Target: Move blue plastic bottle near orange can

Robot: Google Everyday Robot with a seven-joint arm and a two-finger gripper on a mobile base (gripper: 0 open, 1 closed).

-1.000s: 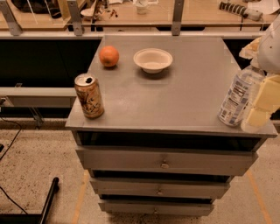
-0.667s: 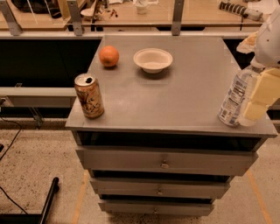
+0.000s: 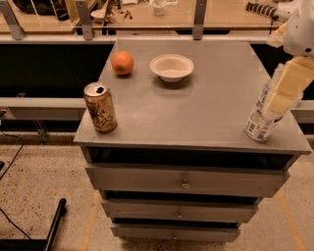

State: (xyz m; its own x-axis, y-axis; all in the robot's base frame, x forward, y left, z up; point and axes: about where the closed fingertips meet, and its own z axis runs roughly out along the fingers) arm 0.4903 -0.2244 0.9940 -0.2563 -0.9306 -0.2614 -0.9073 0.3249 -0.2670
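Note:
The blue plastic bottle [image 3: 258,123], clear with a white-blue label, stands at the right front corner of the grey cabinet top [image 3: 206,108] and leans to the right in the view. My gripper [image 3: 283,90], cream-coloured, comes in from the upper right and covers the bottle's upper half and cap. The orange can [image 3: 100,108], tan with dark scribbles and an open silver top, stands upright at the left front corner, far from the bottle.
A round orange fruit [image 3: 122,62] and a white bowl [image 3: 171,67] sit at the back of the top. The cabinet has drawers [image 3: 185,182] below. A railing and a wooden counter [image 3: 147,14] lie behind. Cables lie on the floor [image 3: 29,196] at left.
My gripper has moved a little way level near the bottle, staying at about the same height. The bottle, can, fruit and bowl have stayed in place.

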